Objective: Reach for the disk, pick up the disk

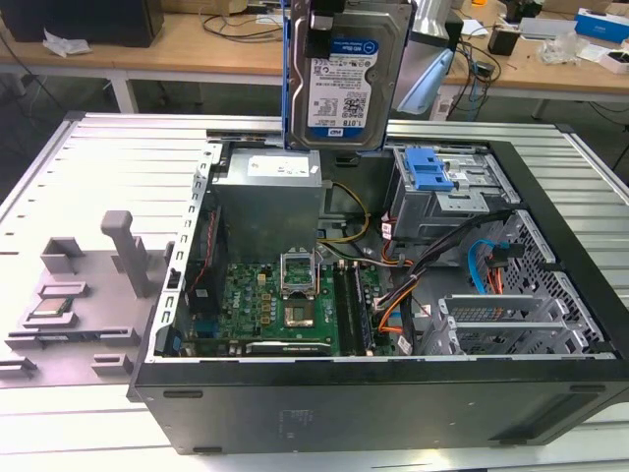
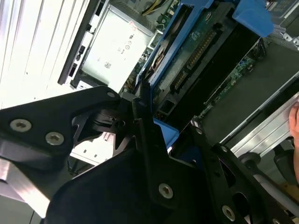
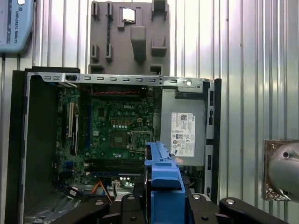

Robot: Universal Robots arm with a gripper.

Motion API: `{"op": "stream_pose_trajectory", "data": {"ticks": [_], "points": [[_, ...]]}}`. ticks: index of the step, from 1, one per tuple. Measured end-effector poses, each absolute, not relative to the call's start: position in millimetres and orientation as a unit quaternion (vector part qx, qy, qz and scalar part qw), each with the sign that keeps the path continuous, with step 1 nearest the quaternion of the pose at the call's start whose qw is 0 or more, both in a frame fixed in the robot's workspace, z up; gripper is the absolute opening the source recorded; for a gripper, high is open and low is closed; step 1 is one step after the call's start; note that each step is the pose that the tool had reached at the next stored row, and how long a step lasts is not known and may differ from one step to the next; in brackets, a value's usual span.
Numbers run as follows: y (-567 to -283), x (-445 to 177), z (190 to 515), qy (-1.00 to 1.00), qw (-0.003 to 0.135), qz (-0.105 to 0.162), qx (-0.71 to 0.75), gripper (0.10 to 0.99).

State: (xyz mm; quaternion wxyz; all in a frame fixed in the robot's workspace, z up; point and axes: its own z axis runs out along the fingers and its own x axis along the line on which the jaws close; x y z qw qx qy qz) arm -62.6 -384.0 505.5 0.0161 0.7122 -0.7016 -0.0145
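The disk (image 1: 344,88) hangs upright in the air above the back of the open computer case (image 1: 393,403). Its white-and-blue label faces the exterior camera, and a blue bracket runs down its edge. My gripper (image 1: 322,34) is shut on the disk's upper edge. In the first wrist view the blue bracket of the disk (image 3: 163,172) sits between the black fingers of the gripper (image 3: 163,207). The second wrist view shows the disk's circuit-board underside (image 2: 196,51) rising from the gripper (image 2: 156,133).
Below the disk lie the power supply (image 1: 270,187), the motherboard (image 1: 285,305) and a drive cage with a blue latch (image 1: 430,169). A grey fixture (image 1: 84,295) holding a small processor chip stands on the exterior view's left. A hand (image 2: 294,121) shows at one edge.
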Motion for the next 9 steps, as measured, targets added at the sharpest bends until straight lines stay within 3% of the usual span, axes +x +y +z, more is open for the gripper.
{"op": "stream_pose_trajectory", "data": {"ticks": [9], "points": [[-394.8,-62.6,505.3,-0.702,0.016,-0.014,0.712,0.369]]}}
